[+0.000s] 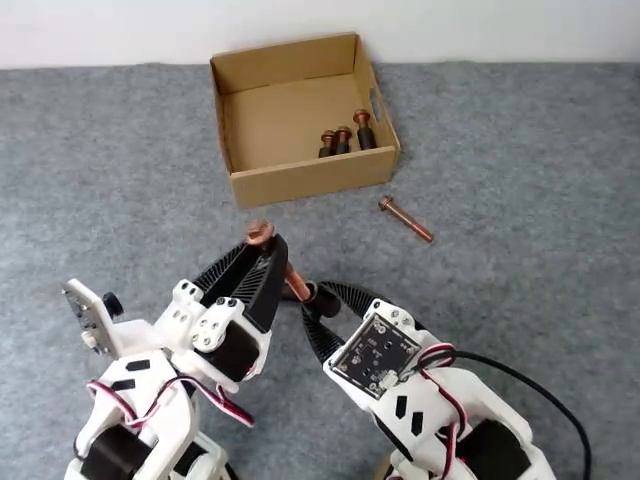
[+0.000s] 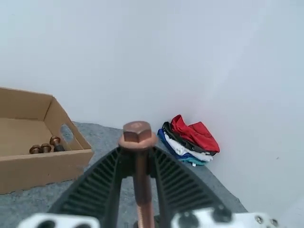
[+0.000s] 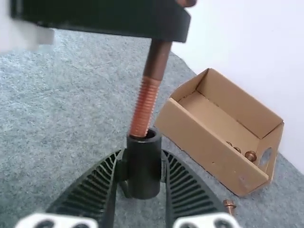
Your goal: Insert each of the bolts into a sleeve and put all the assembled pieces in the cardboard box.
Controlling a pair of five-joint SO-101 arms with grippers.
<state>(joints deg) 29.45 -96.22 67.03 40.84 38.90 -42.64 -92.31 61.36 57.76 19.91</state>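
While in left pincer (image 2: 137,154), bolt (image 2: 137,137) tip inside sleeve (image 3: 142,168) of right pincer (image 3: 142,160)

Bolt (image 3: 147,90) tip hidden inside sleeve (image 3: 141,166), loose bolt (image 3: 230,205) cut by edge

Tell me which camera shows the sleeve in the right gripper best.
The right wrist view: the sleeve, clamped in the right gripper, shows whole, with the bolt's threaded tip in its mouth. The high view catches a dark sliver of it between the arms. The left wrist view gives the bolt's head and shank.
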